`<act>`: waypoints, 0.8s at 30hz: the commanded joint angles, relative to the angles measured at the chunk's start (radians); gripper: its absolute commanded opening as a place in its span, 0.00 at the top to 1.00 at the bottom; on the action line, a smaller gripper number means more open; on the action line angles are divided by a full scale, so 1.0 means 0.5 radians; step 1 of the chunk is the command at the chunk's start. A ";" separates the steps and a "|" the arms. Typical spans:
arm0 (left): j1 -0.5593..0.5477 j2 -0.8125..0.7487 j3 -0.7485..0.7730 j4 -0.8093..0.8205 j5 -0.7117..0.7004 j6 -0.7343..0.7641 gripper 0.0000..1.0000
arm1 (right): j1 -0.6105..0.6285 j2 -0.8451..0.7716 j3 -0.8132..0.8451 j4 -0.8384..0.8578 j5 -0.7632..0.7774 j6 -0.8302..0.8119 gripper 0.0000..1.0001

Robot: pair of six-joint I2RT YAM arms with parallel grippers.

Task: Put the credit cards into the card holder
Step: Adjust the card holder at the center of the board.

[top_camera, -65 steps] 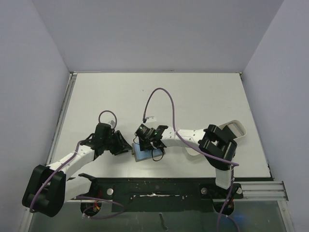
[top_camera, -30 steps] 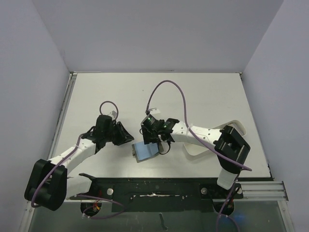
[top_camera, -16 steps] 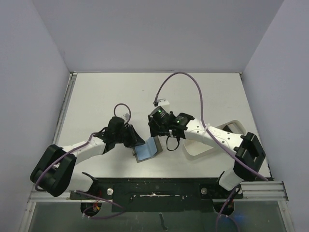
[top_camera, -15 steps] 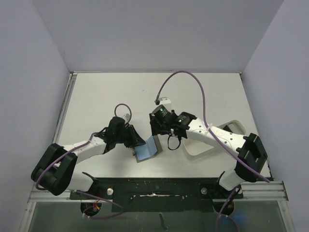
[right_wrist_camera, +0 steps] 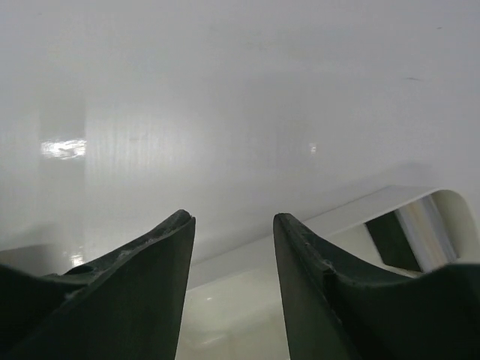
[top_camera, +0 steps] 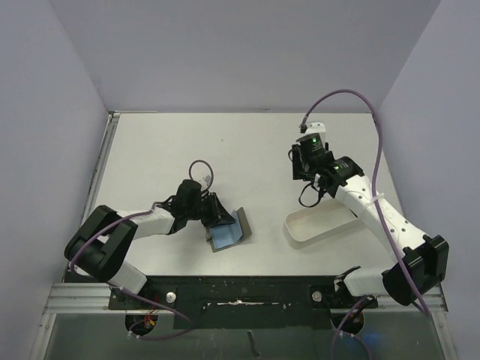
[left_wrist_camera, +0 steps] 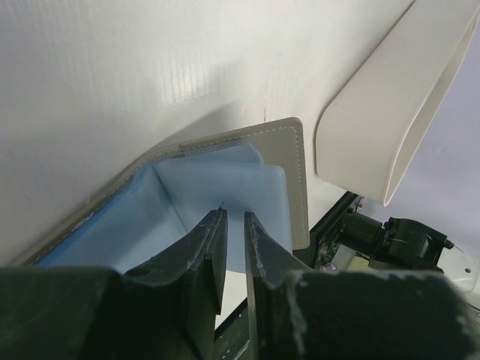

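Observation:
The card holder (top_camera: 229, 231) lies open near the table's front, light blue lining up, with its right flap tilted upward. In the left wrist view its lining (left_wrist_camera: 217, 187) fills the middle. My left gripper (top_camera: 216, 213) is down on it from the left, jaws almost together (left_wrist_camera: 234, 219) with only a thin gap, tips on the blue lining and nothing between them. My right gripper (top_camera: 310, 174) is open and empty (right_wrist_camera: 232, 219), above the table just behind the white tray. No credit card shows clearly in any view.
The white oblong tray (top_camera: 298, 226) lies right of the card holder; its rim crosses the right wrist view (right_wrist_camera: 337, 214) and it shows in the left wrist view (left_wrist_camera: 375, 112). A dark shape (right_wrist_camera: 391, 240) past that rim cannot be identified. Purple cables arc over both arms.
My right gripper has left the card holder and swung up and to the right, to behind the tray. My left gripper has slid right onto the card holder, whose right flap now stands up.

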 commanded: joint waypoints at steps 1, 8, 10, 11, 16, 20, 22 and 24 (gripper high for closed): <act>-0.010 0.087 0.056 0.184 0.100 0.050 0.84 | -0.179 -0.071 -0.020 -0.085 0.151 -0.332 0.56; -0.010 0.277 0.123 0.234 0.234 0.104 0.83 | -0.510 -0.026 -0.065 -0.177 0.271 -0.609 0.59; -0.009 0.314 0.143 0.237 0.250 0.122 0.83 | -0.620 -0.033 -0.102 -0.167 0.201 -0.708 0.52; -0.009 0.325 0.146 0.245 0.257 0.128 0.83 | -0.673 -0.041 -0.134 -0.152 0.150 -0.780 0.50; -0.010 0.376 0.155 0.289 0.295 0.136 0.83 | -0.894 -0.094 -0.349 -0.008 -0.013 -1.093 0.47; -0.009 0.376 0.168 0.303 0.319 0.135 0.83 | -1.096 -0.135 -0.473 0.116 -0.254 -1.251 0.48; -0.008 0.360 0.174 0.303 0.318 0.133 0.83 | -1.162 -0.133 -0.553 0.196 -0.302 -1.297 0.48; -0.009 0.346 0.178 0.314 0.313 0.126 0.83 | -1.196 -0.126 -0.620 0.289 -0.310 -1.330 0.48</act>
